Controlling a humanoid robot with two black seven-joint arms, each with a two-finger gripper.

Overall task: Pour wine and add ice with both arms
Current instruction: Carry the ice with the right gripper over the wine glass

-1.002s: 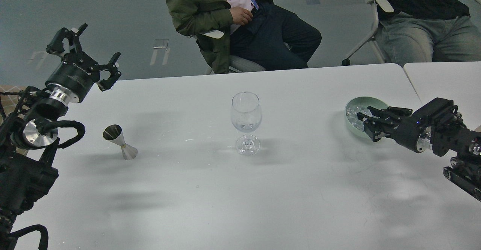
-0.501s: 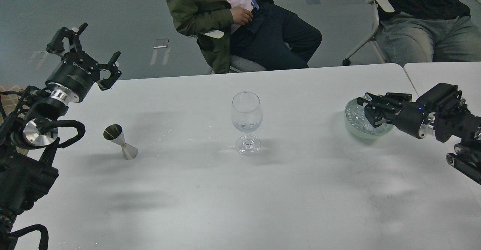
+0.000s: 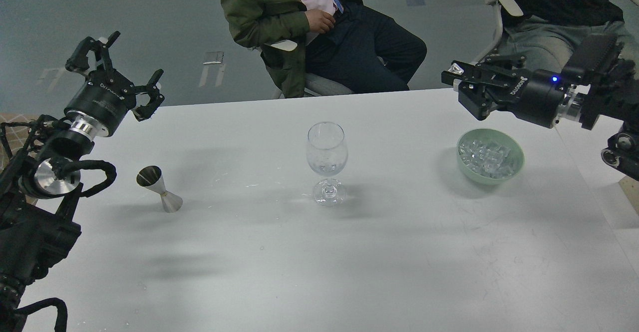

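1. It looked like an office or lab room set up for robot trials.
2. A plain white table [image 3: 319, 252] filled the view.
3. At 12 and 1 o'clock, two people [image 3: 324, 27] sat in wheeled office chairs [image 3: 491, 27] on grey floor [image 3: 150, 17].

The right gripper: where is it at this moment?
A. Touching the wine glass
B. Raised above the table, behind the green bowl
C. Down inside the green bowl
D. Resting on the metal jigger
B: the right gripper hangs in the air, up behind the green bowl, touching nothing on the table; a small glinting piece, possibly ice, shows at its fingertips.
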